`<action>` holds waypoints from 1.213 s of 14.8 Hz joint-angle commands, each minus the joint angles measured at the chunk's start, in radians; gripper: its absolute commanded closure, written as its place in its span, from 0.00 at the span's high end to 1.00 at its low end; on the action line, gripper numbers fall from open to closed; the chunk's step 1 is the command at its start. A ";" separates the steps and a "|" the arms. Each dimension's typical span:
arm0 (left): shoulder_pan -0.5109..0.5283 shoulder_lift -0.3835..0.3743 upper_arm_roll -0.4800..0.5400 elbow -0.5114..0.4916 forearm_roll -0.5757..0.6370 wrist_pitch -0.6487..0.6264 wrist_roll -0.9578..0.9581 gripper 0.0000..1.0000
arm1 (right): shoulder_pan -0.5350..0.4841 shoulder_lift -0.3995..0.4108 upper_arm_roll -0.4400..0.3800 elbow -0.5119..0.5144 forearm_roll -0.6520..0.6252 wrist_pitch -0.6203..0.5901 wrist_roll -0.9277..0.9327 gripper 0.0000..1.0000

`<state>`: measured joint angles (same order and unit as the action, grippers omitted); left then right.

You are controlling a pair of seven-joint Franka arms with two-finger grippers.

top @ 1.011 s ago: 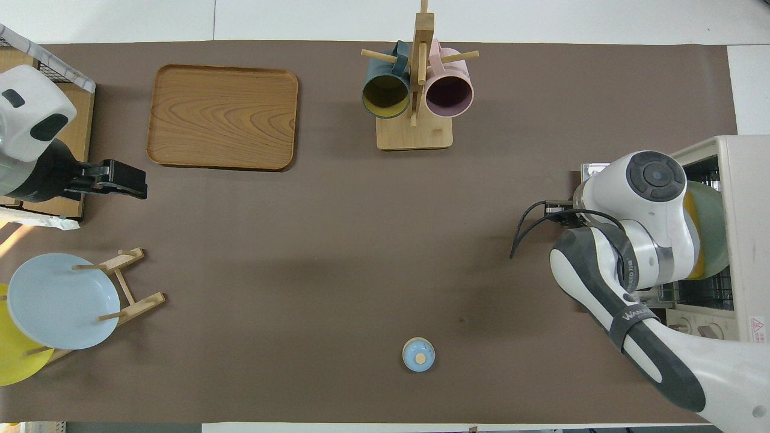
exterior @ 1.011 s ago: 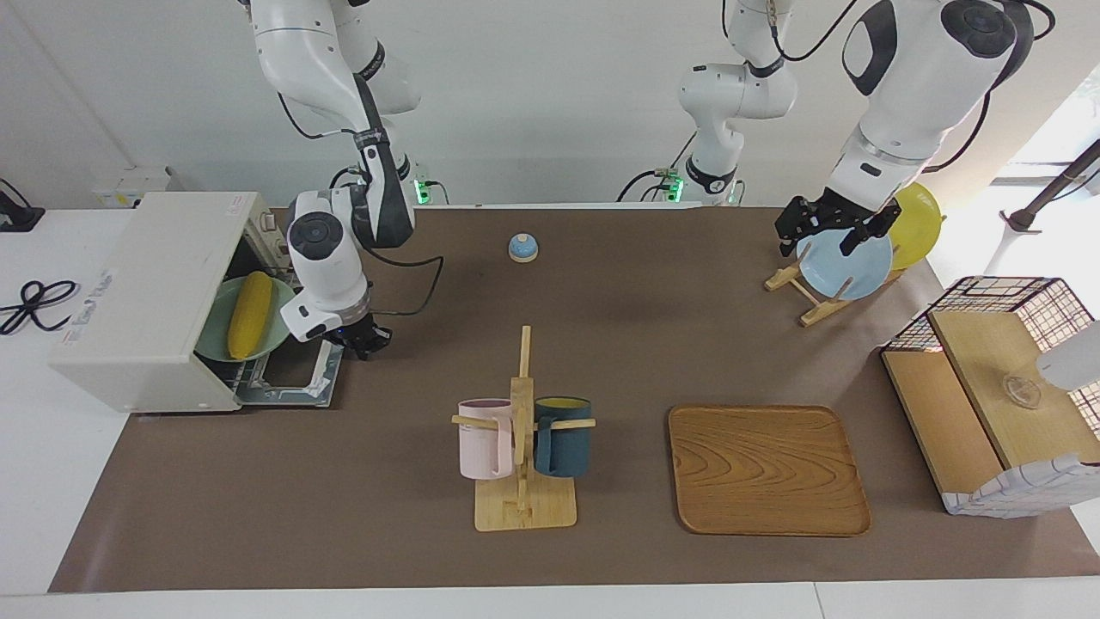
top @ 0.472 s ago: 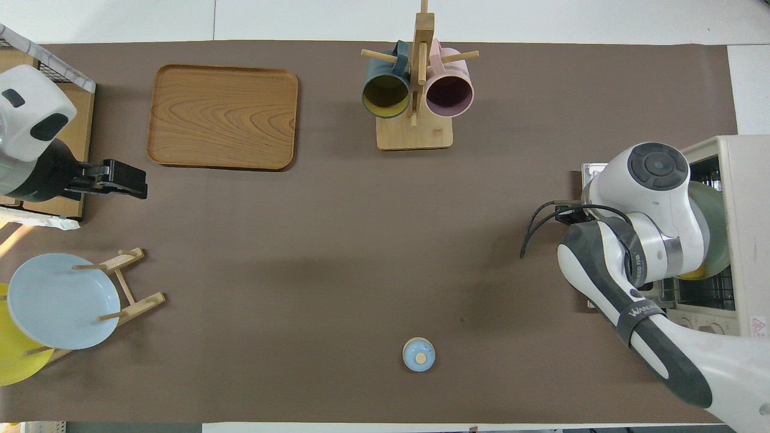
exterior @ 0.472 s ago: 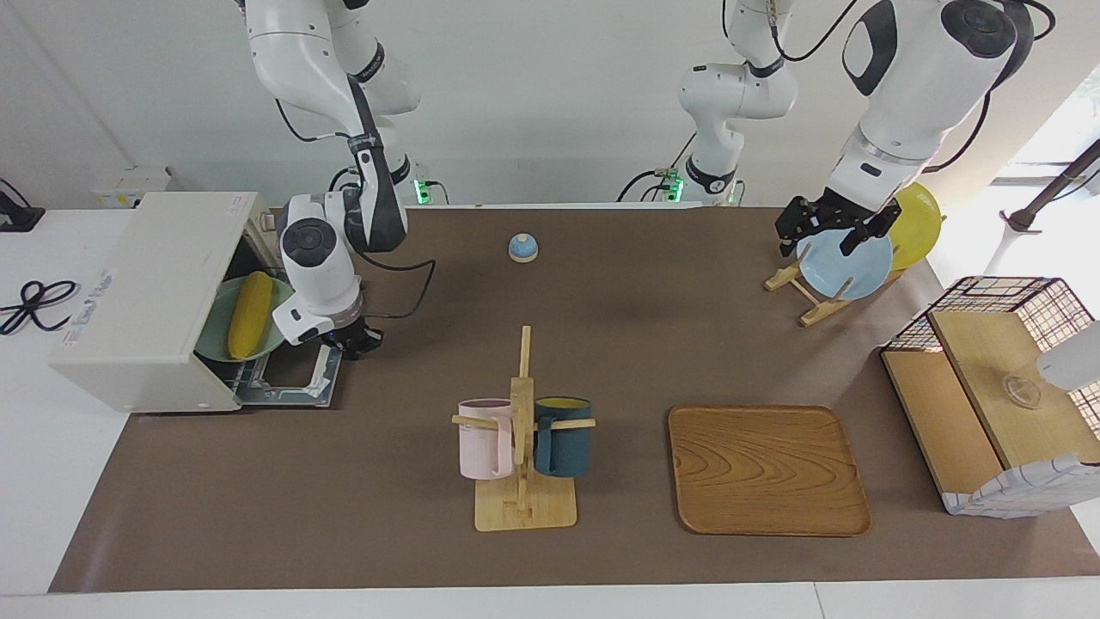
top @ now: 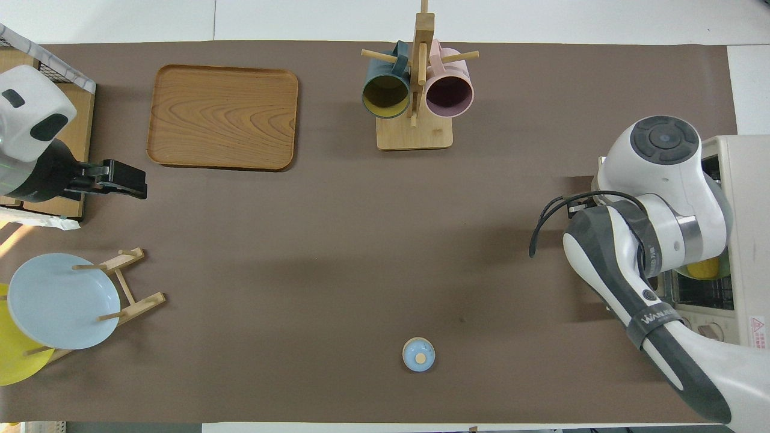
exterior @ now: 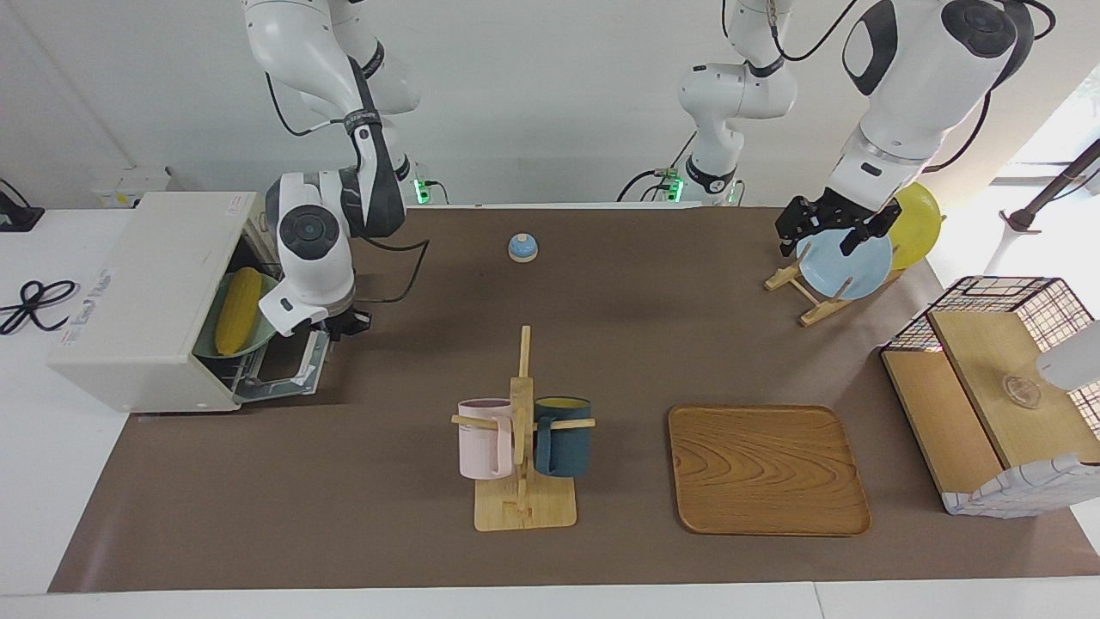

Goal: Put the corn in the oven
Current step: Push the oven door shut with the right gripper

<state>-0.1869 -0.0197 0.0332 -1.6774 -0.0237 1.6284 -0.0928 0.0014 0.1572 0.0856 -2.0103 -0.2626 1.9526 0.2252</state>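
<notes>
Since a second ago the oven [exterior: 150, 297] door [exterior: 288, 371] has swung up from lying flat to a partly raised tilt, lifted by the right gripper [exterior: 342, 324], which has risen with it at the door's free edge. Its fingertips are pressed together, apparently on or under the door's bar handle, though the exact contact is hidden by the wrist. The corn [exterior: 235, 299] lies on a green plate [exterior: 262, 331] on the wire rack inside the oven, at the right arm's end of the worktop [exterior: 550, 361], so placing looks done and closing the door seems the step in hand. The left gripper [exterior: 823, 225] waits with fingers spread over the bare worktop between the blue plate's rack and the wooden tray.
</notes>
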 commanded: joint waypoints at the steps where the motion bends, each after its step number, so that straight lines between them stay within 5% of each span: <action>1: 0.014 -0.011 -0.004 -0.001 -0.008 -0.012 0.008 1.00 | -0.081 -0.039 -0.026 0.050 -0.084 -0.066 -0.125 0.00; 12: 0.014 -0.011 -0.004 0.001 -0.008 -0.012 0.008 1.00 | -0.178 -0.130 -0.024 0.054 -0.064 -0.135 -0.314 0.00; 15: 0.014 -0.011 -0.004 -0.001 -0.008 -0.012 0.008 1.00 | -0.169 -0.137 -0.023 0.138 -0.018 -0.243 -0.319 0.00; 16: 0.014 -0.011 -0.004 0.001 -0.008 -0.012 0.008 1.00 | -0.166 -0.137 -0.020 0.172 -0.012 -0.286 -0.320 0.05; 18: 0.014 -0.011 -0.004 0.001 -0.008 -0.012 0.008 1.00 | -0.162 -0.139 -0.015 0.232 0.034 -0.333 -0.343 0.38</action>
<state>-0.1868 -0.0197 0.0335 -1.6774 -0.0237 1.6284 -0.0928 -0.1582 0.0209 0.0636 -1.8441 -0.2817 1.6740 -0.0704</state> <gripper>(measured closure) 0.000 0.956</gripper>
